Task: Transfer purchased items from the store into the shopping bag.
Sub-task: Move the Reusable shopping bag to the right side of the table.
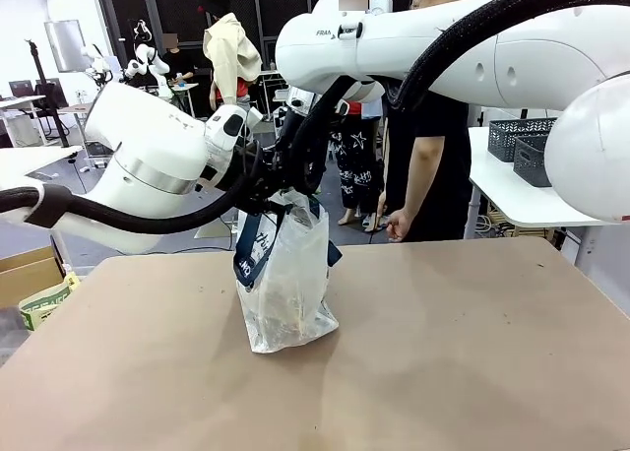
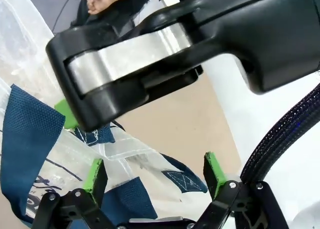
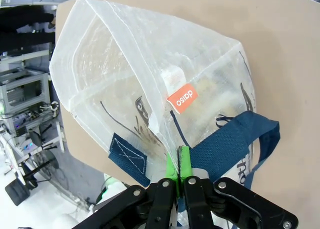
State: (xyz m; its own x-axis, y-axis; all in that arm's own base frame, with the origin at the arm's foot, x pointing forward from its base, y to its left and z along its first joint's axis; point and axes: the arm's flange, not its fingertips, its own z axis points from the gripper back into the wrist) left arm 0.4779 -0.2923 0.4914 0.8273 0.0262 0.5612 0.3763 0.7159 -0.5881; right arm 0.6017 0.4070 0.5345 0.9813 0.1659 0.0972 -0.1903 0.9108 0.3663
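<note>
The shopping bag, translucent white with navy straps, stands upright mid-table. Through its wall I make out tan and yellowish purchased items, also faintly visible from above. My right gripper is shut on the bag's top rim beside a navy strap and holds that side up. My left gripper is open, its green pads on either side of the bag's rim and a navy strap patch, right below the right gripper's finger. I cannot tell whether the pads touch the bag.
A person in a black shirt stands at the far edge, one hand hanging down. Two dark grey openwork baskets sit on a white side table at the back right; I cannot tell if either is the store. A cardboard box stands off the left edge.
</note>
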